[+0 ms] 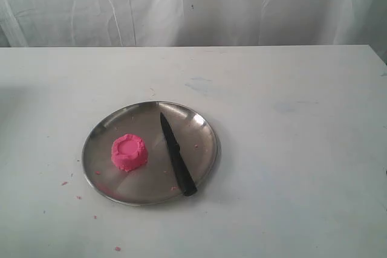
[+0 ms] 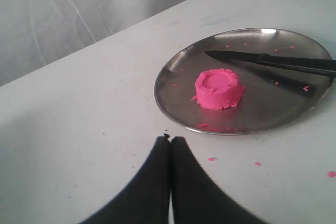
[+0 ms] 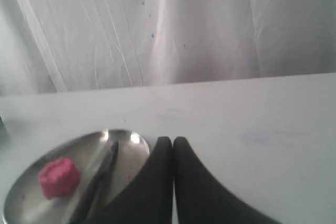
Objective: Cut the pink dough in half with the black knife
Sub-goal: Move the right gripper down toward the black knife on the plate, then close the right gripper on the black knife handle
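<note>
Pink dough (image 1: 129, 152) sits as one whole round puck with a dented top on the left half of the steel plate (image 1: 109, 126) in the exterior view. Just beside it, on the right half of the same plate, lies the black knife (image 1: 176, 154), its pointed tip toward the far rim and its handle end resting at the near rim. Dough and knife do not touch. The plate stands on a white table (image 1: 290, 149), with tiny pink crumbs (image 1: 78, 197) scattered on the tabletop near the plate's left and near edges. A white curtain (image 1: 193, 4) hangs behind the table. Neither arm shows in this view.

The left wrist view shows the left gripper (image 2: 169, 139) clenched, its two black fingers pressed together with nothing between them, above bare table short of the plate (image 2: 173, 103). Beyond it the pink dough (image 2: 219, 88) stands uncut on the plate, and the black knife (image 2: 273, 62) lies past the dough. Crumbs (image 2: 211, 158) dot the table near the plate's rim.

The right wrist view shows the right gripper (image 3: 172, 140) likewise closed on nothing, fingers together. Its tips appear just beside the plate's rim (image 3: 137, 140). The dough (image 3: 59, 177) and the blurred knife (image 3: 97, 179) lie on the plate (image 3: 23, 203), apart from the gripper.
</note>
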Controlling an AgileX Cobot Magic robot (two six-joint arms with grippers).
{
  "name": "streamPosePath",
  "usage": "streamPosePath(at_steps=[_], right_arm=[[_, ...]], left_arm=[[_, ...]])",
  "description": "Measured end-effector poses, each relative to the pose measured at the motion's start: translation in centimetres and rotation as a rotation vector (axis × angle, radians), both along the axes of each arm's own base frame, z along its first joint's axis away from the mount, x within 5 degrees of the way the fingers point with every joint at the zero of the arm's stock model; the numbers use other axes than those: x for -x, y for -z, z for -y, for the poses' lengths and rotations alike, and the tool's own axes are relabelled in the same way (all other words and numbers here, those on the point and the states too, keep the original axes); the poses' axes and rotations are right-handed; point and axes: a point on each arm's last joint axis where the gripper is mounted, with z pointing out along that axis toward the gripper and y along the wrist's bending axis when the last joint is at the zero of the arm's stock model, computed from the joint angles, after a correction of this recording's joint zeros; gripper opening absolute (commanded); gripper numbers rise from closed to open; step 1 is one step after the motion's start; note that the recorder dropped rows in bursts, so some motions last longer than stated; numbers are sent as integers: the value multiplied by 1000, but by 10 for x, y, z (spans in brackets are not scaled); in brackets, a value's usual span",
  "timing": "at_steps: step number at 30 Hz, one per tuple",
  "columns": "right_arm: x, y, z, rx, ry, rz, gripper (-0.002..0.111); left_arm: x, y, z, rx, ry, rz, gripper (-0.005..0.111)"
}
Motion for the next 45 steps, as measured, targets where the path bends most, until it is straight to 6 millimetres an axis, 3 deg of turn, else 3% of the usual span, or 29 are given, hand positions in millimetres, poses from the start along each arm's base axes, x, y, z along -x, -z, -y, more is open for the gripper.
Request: streamPosePath(at_steps=[5,9,11,12,15,16,17,18,20,23,27,29,31,35,40,42,45], right_arm=[[1,-12,2,-449,-16,-32,0],[3,-25,2,-536,-47,-29,0],[9,-57,2,-459,-93,76,0],[13,-86,2,-392,-115,109,0],[8,-125,-2,-255,-124,47,0],[5,-134,-4,-171,-123,16,0],[-3,-157,-11,20,-149,-48,0],[-5,-170,-14,91,-168,-70,0],[-21,-190,-27,327,-222,-207,0],[-50,-198,-45,559,-284,-433,0],[-113,-182,-81,804,-333,-688,0],[-143,-156,-103,871,-379,-786,0],[-159,-137,-121,907,-409,-816,0],[-170,-116,-155,988,-430,-750,3],[-171,-72,-219,1086,-512,-663,33],[-175,-54,-233,1067,-506,-681,40],[-186,-30,-241,1062,-441,-716,40]], left_arm=[[0,0,0,-12,-1,4,0],[0,0,0,-19,-1,6,0],[0,0,-1,-21,-2,6,0],[0,0,-1,-21,-2,6,0],[0,0,-1,-23,-2,7,0],[0,0,-1,-23,-2,7,0],[0,0,-1,-23,-2,7,0],[0,0,-1,-23,-2,7,0],[0,0,-1,-23,-2,7,0],[0,0,-1,-23,-2,7,0],[0,0,-1,-23,-2,7,0],[0,0,-1,-23,-2,7,0],[0,0,-1,-23,-2,7,0],[0,0,-1,-23,-2,7,0],[0,0,-1,-25,-2,7,0],[0,0,-1,-25,-2,7,0],[0,0,-1,-25,-2,7,0]])
